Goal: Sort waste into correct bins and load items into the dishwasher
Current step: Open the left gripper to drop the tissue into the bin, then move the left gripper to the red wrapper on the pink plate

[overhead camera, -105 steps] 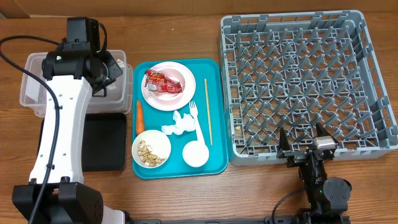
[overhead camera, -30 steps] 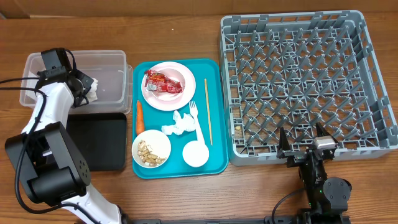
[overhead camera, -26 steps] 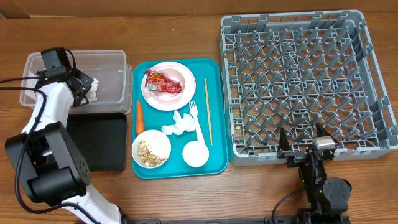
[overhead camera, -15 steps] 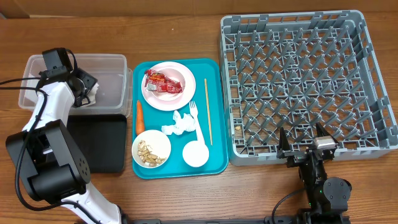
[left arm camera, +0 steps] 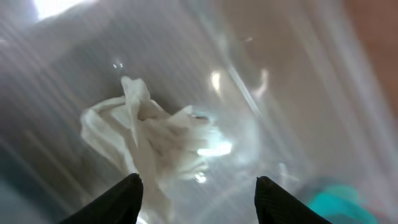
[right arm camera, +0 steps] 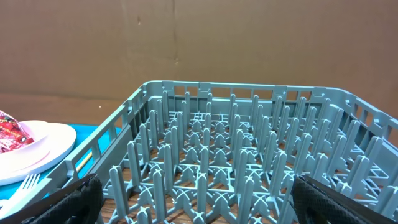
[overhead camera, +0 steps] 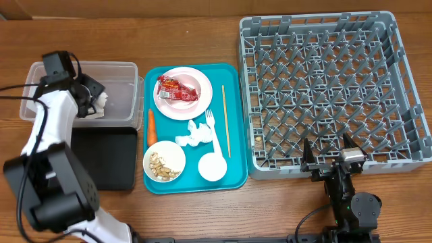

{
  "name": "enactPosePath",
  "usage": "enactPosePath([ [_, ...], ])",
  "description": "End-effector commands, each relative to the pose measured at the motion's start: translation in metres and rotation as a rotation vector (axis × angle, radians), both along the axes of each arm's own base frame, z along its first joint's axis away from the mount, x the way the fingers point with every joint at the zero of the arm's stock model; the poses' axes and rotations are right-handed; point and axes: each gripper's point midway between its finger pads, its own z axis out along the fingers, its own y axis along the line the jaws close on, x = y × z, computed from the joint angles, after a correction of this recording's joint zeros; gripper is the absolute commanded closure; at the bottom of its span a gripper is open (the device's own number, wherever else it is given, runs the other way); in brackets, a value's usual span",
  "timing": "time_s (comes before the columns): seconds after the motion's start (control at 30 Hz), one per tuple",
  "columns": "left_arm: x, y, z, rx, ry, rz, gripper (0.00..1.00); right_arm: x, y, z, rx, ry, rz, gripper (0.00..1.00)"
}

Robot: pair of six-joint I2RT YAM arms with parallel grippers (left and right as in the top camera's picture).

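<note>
My left gripper [overhead camera: 93,98] hangs open inside the clear tub [overhead camera: 121,74]. In the left wrist view a crumpled white napkin [left arm camera: 149,140] lies on the tub floor, beyond the left gripper [left arm camera: 198,194] and free of its fingers. On the teal tray [overhead camera: 229,177] are a pink plate [overhead camera: 182,106] with a red wrapper [overhead camera: 177,89], a carrot [overhead camera: 152,125], another napkin [overhead camera: 194,133], a white fork [overhead camera: 213,128], a chopstick [overhead camera: 225,121], a bowl of scraps [overhead camera: 164,162] and a small white cup [overhead camera: 212,167]. My right gripper [overhead camera: 327,156] stands open at the near edge of the grey dish rack [overhead camera: 334,88].
A shallow black tray [overhead camera: 108,155] lies in front of the clear tub, left of the teal tray. The rack's upright pegs [right arm camera: 205,155] fill the right wrist view between the right gripper's [right arm camera: 199,205] fingers. A small scrap [overhead camera: 260,140] lies in the rack's left edge.
The left gripper has opened and let go of the napkin, which now lies in the clear tub. The right arm has not moved.
</note>
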Motion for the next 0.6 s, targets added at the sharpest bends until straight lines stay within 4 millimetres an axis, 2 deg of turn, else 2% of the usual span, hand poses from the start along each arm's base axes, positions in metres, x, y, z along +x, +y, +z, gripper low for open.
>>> enactPosePath([
  [0.0,0.001,-0.007,0.048,0.042,-0.091,-0.037,0.39,0.000,0.002,-0.002,-0.007,-0.005,0.008,0.00],
  [0.13,0.006,-0.024,0.065,0.017,-0.145,-0.084,0.37,0.000,0.002,-0.002,-0.007,-0.005,0.008,0.00],
  [0.23,0.016,-0.047,0.073,-0.045,-0.200,-0.157,0.35,0.000,0.002,-0.002,-0.007,-0.005,0.008,0.00],
  [0.3,0.026,-0.068,0.079,-0.094,-0.248,-0.224,0.30,0.000,0.002,-0.002,-0.007,-0.005,0.008,0.00],
  [0.43,0.039,-0.102,0.090,-0.135,-0.308,-0.320,0.28,0.000,0.002,-0.002,-0.007,-0.005,0.008,0.00],
  [0.5,0.045,-0.120,0.095,-0.141,-0.336,-0.367,0.22,0.000,0.002,-0.002,-0.007,-0.005,0.008,0.00],
  [0.57,0.050,-0.140,0.100,-0.142,-0.358,-0.410,0.10,0.000,0.002,-0.002,-0.007,-0.005,0.008,0.00],
])
